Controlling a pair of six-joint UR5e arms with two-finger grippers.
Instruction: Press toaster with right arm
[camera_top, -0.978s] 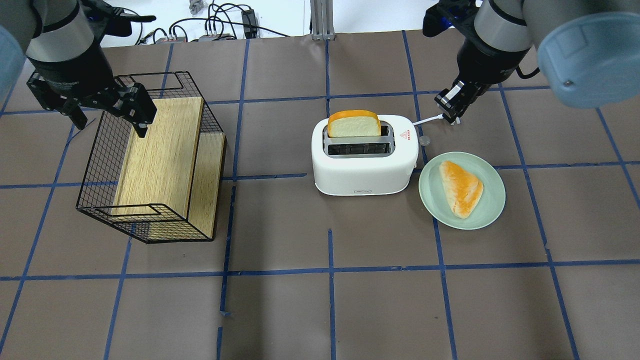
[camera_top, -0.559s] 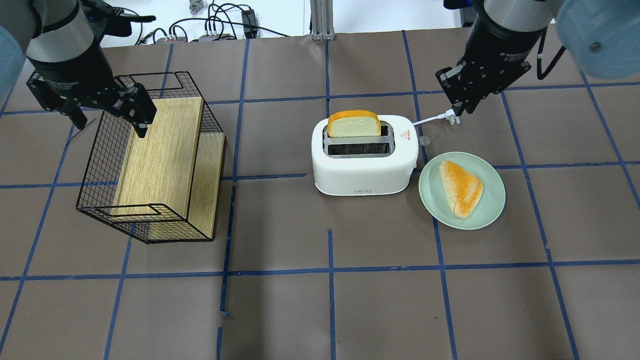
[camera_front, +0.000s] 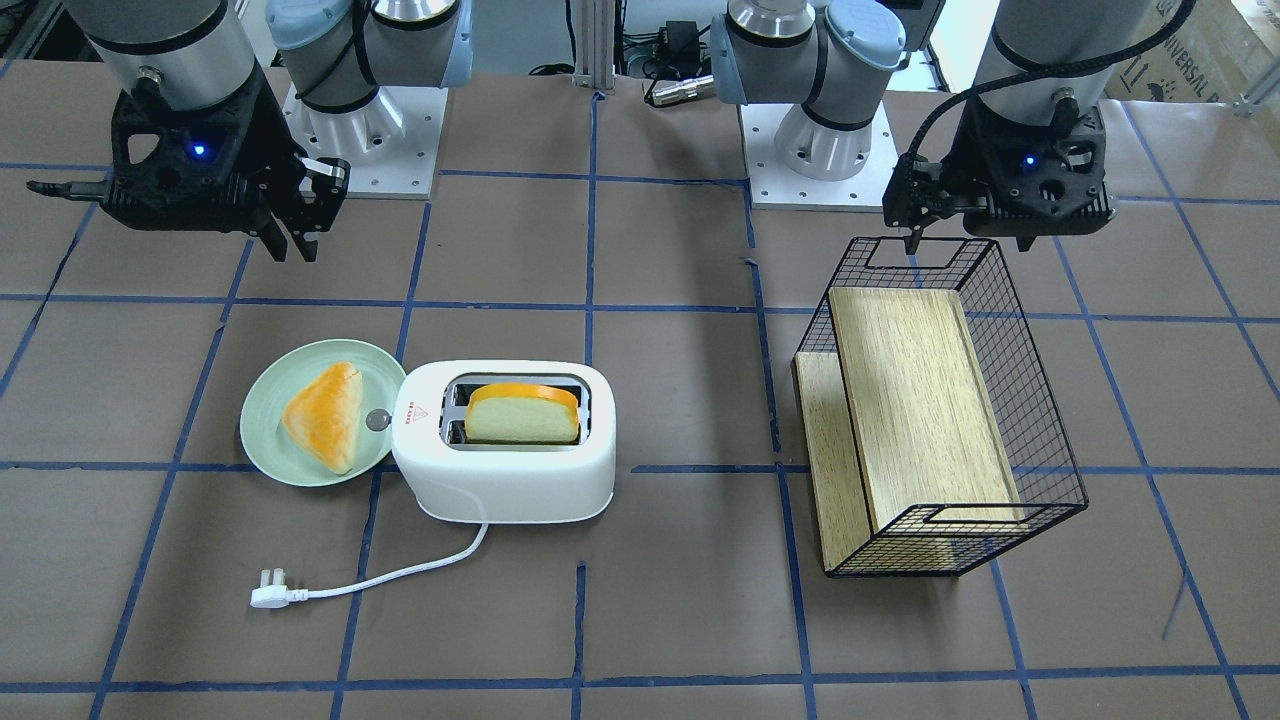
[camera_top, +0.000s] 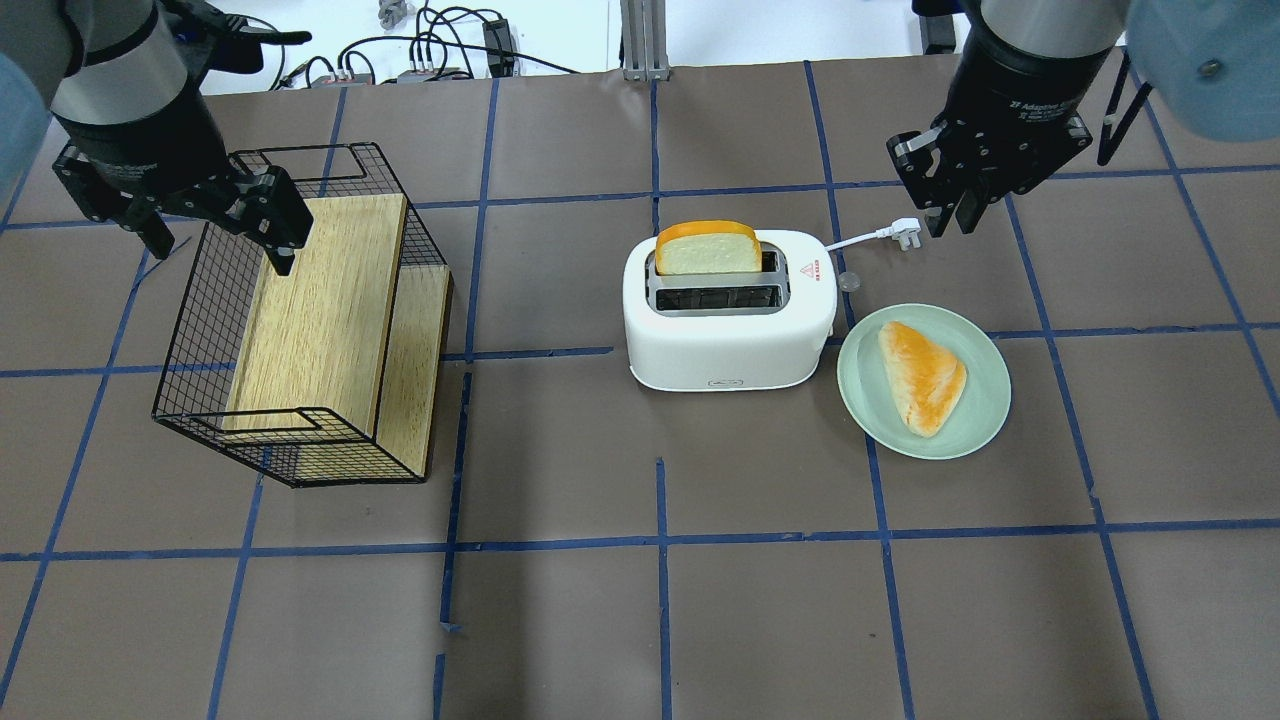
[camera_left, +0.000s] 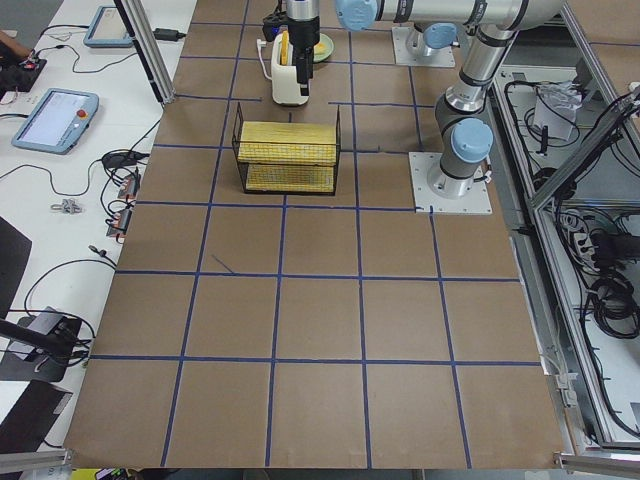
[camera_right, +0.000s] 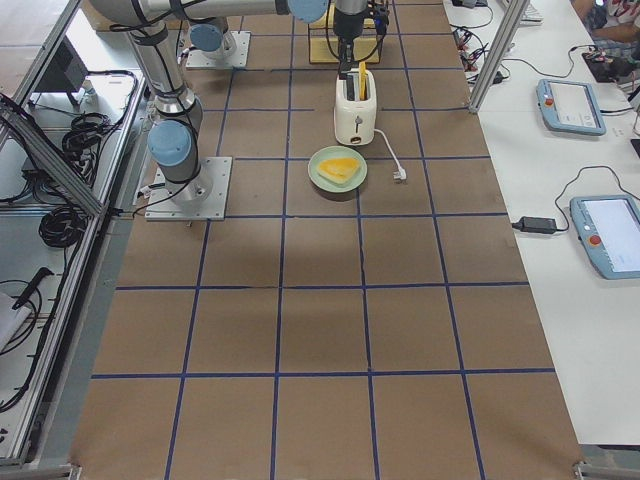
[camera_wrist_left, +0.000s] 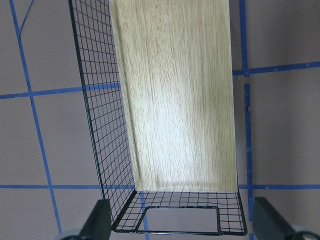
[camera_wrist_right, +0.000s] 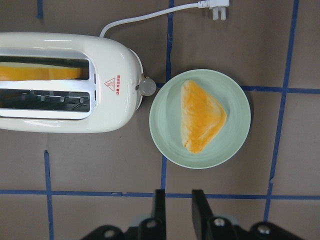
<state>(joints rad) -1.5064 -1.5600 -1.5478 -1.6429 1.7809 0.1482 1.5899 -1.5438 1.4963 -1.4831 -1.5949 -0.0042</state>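
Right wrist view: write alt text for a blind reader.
A white toaster with one bread slice in a slot stands left of a green plate holding a triangular pastry. Its plug lies at the top; the right claw shows at the bottom edge, slightly open.

White toaster (camera_top: 728, 340) with red triangle mark, grey knob and white cord (camera_front: 400, 575); cream slice (camera_top: 708, 255) with orange crust; pale green plate (camera_top: 985, 405) bearing golden-orange pastry (camera_top: 922, 375); black wire-grid basket (camera_top: 200, 330) with light wood-grain board; brown worktop (camera_top: 760, 620) gridded in blue tape.
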